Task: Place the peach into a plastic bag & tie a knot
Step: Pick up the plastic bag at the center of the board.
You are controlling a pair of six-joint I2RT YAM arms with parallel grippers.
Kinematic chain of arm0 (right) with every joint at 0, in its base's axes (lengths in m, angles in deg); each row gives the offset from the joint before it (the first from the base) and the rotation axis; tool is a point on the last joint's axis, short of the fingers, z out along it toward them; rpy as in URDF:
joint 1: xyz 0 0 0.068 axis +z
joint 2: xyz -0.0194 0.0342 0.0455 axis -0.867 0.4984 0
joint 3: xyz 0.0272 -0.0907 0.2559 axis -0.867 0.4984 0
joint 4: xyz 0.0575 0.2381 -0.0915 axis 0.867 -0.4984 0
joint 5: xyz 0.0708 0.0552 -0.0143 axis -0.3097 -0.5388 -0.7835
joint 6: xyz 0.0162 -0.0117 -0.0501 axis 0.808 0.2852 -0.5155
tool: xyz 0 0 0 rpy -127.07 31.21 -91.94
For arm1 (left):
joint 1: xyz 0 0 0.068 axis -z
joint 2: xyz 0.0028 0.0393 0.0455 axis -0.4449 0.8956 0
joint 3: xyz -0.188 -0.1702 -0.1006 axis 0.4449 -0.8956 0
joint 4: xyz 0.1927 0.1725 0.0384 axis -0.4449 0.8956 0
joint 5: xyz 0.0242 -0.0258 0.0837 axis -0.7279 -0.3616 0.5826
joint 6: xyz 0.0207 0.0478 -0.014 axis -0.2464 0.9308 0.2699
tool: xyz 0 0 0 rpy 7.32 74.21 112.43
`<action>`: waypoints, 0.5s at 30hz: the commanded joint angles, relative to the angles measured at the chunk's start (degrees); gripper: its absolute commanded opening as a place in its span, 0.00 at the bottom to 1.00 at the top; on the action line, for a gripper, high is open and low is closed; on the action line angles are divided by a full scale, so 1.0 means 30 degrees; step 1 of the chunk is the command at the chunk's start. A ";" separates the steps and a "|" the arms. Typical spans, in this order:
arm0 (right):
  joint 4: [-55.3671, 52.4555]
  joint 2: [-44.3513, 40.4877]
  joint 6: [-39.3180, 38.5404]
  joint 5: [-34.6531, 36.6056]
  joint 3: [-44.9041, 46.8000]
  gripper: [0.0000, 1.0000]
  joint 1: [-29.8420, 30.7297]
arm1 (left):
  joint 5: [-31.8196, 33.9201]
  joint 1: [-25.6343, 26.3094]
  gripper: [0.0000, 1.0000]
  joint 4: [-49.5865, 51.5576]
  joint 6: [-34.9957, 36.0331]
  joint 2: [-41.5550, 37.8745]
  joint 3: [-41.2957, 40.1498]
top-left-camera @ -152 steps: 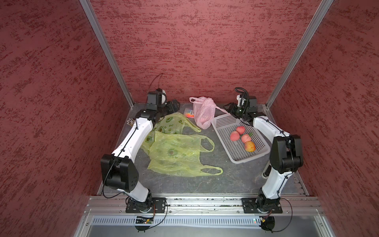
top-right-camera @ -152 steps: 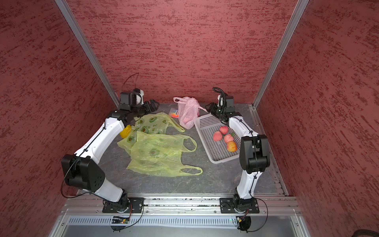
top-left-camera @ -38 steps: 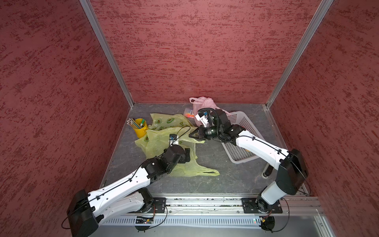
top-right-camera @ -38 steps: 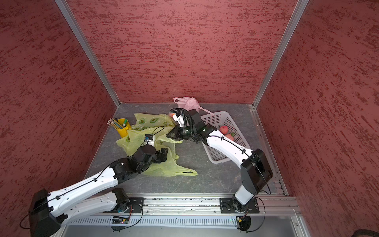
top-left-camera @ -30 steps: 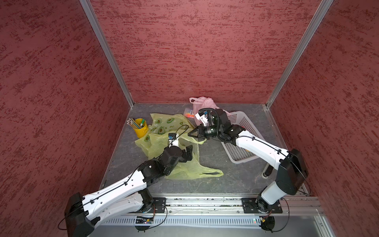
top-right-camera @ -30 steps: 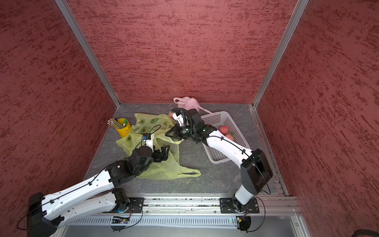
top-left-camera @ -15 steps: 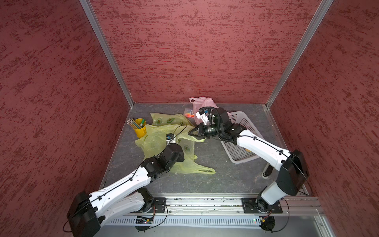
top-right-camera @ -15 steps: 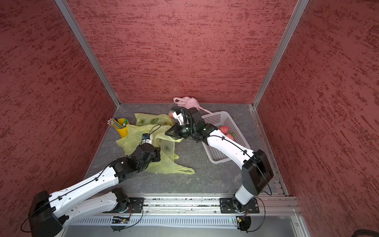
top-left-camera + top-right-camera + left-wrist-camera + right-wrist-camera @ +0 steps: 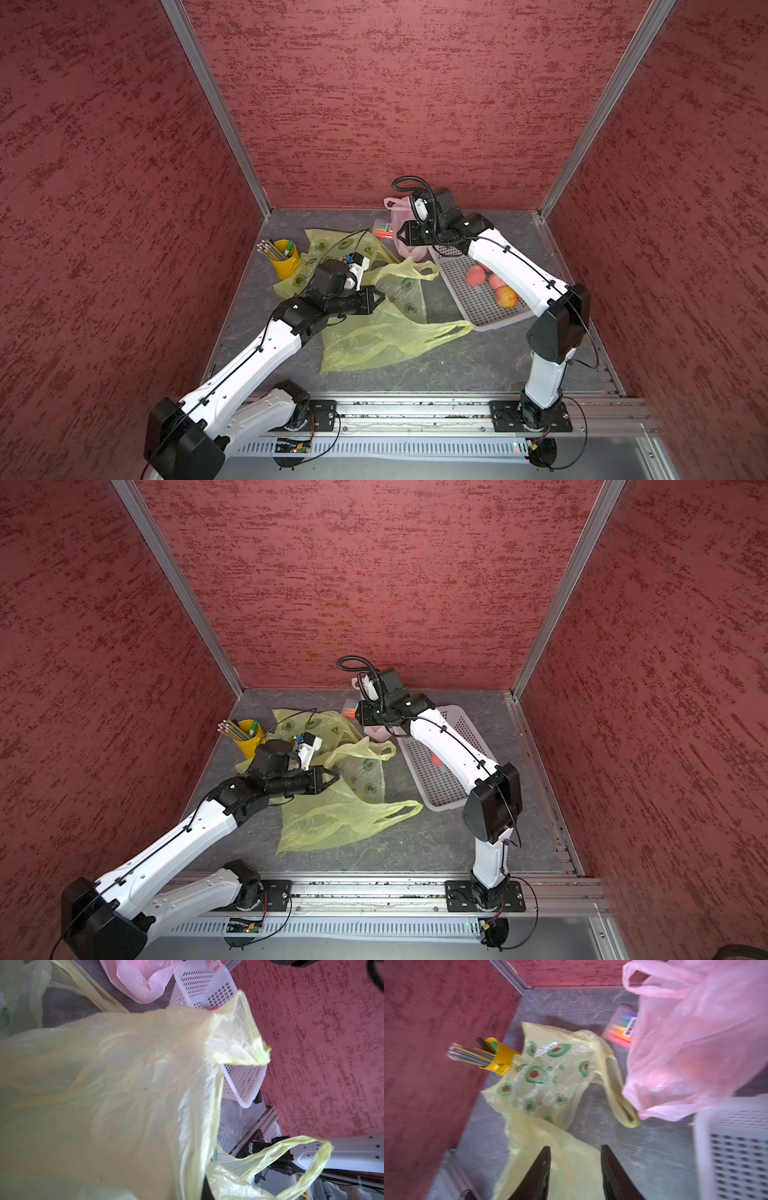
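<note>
L gripper clamps 1 of 2 yellow bags; 1 pink bag.

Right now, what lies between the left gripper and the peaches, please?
In a top view, the lifted yellow bag pinched by the left gripper, then bare table, then the basket's wall.

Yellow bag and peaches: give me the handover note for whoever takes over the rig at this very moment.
Left gripper: shut on the front yellow bag, with that part lifted off the table.
Right gripper: open and empty, next to the pink bag.
Peaches: some in the white basket, none in the yellow bag.
Done: bag gripped on one side.
Left: open the bag's mouth, put a peach in, tie the knot.
</note>
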 commanded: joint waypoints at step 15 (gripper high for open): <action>0.2135 -1.1021 0.2510 0.2746 0.8939 0.99 -0.5434 | -0.5934 -0.1726 0.00 -0.4867 -0.1937 0.4096 0.1186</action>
